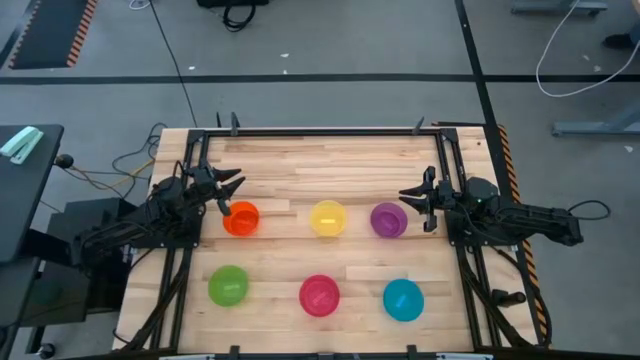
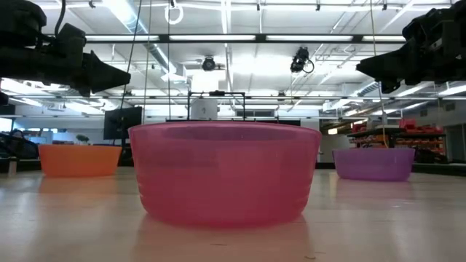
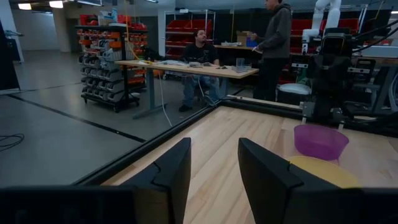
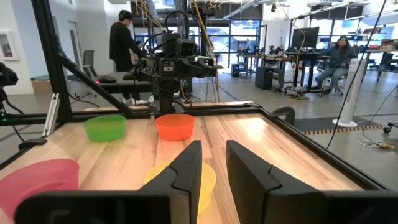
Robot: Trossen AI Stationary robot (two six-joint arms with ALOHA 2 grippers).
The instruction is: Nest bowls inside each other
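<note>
Six small round bowls stand upright on their bases on the wooden table. In the far row are the orange bowl (image 1: 240, 218), the yellow bowl (image 1: 328, 218) and the purple bowl (image 1: 388, 219). In the near row are the green bowl (image 1: 228, 286), the magenta-pink bowl (image 1: 319, 295) and the blue bowl (image 1: 403, 299). My left gripper (image 1: 231, 193) is open and hovers above the table by the orange bowl's far-left rim. My right gripper (image 1: 416, 203) is open and hovers just right of the purple bowl. Neither touches a bowl.
A black frame (image 1: 320, 131) runs along the table's edges. Bare wood lies between the bowls and along the far side. In the low view both grippers (image 2: 109, 76) (image 2: 371, 73) hang well above the bowl rims. People stand and sit in the room beyond the table (image 3: 273, 37).
</note>
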